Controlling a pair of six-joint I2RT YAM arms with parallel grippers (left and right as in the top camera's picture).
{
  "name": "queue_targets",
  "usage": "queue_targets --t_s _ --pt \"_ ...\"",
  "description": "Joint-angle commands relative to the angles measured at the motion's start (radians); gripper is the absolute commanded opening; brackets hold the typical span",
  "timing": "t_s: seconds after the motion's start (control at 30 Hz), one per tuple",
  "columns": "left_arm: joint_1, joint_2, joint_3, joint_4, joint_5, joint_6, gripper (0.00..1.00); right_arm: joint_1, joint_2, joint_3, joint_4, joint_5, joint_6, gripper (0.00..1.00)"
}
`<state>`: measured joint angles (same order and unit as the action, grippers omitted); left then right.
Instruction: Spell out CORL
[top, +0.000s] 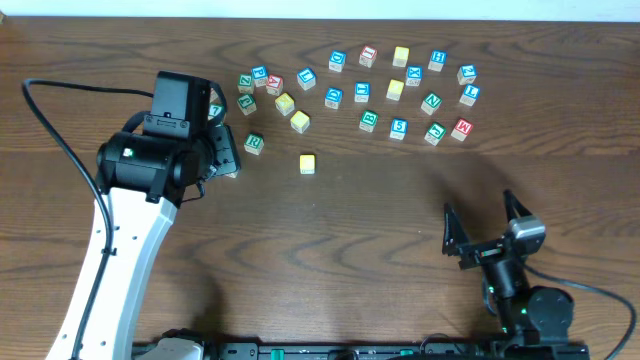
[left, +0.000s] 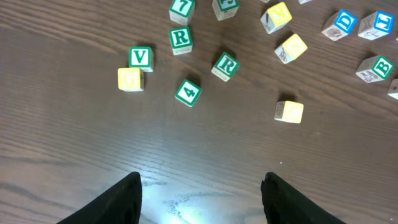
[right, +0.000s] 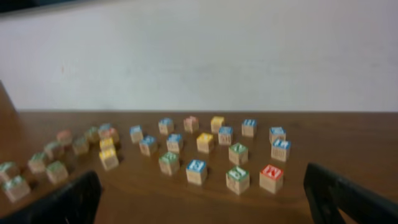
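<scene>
A plain yellow cube (top: 307, 163) (left: 288, 111) stands alone in front of the scattered cubes. Two more yellow cubes (top: 299, 121) (left: 291, 47) lie just behind it. A green R cube (top: 254, 142) (left: 225, 65) sits close to my left gripper (top: 228, 162) (left: 202, 186), and a second green R cube (left: 180, 37) lies farther off. At the left wrist view's top right is a blue-lettered cube that looks like an L (left: 380, 23). My left gripper is open over bare wood, holding nothing. My right gripper (top: 483, 222) (right: 202, 199) is wide open at the front right, well short of the cubes.
Several other letter and number cubes spread across the back of the table (top: 330, 250), among them a red-lettered cube (top: 461, 128) (right: 271, 178), a blue 5 (top: 398, 128), a green V (left: 140, 57) and a green 4 (left: 188, 93). A black cable (top: 60, 130) loops at the left.
</scene>
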<state>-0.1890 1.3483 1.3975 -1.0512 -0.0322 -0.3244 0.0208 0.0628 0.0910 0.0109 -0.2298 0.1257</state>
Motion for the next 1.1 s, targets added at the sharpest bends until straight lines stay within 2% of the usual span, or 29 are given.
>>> queue_targets --t_s 0.0,0.17,0.37,0.67,0.87,1.07 --pt "0.026 -0.015 0.018 -0.006 -0.005 0.034 0.61 -0.009 0.103 0.162 -0.052 -0.014 -0.017 0.99" --pt "0.075 -0.018 0.018 -0.006 -0.006 0.059 0.61 -0.009 0.363 0.421 -0.200 -0.091 -0.106 0.99" --pt "0.127 -0.018 0.018 -0.007 -0.005 0.059 0.61 -0.009 0.704 0.792 -0.490 -0.108 -0.121 0.99" --pt "0.127 -0.017 0.018 -0.007 -0.006 0.059 0.62 -0.005 1.170 1.320 -0.856 -0.122 -0.144 0.99" --pt "0.127 -0.014 0.018 -0.006 -0.006 0.059 0.62 0.050 1.462 1.599 -1.010 -0.131 -0.194 0.99" --pt "0.127 -0.013 0.018 -0.006 -0.006 0.059 0.62 0.102 1.808 2.021 -1.283 -0.079 -0.203 0.99"
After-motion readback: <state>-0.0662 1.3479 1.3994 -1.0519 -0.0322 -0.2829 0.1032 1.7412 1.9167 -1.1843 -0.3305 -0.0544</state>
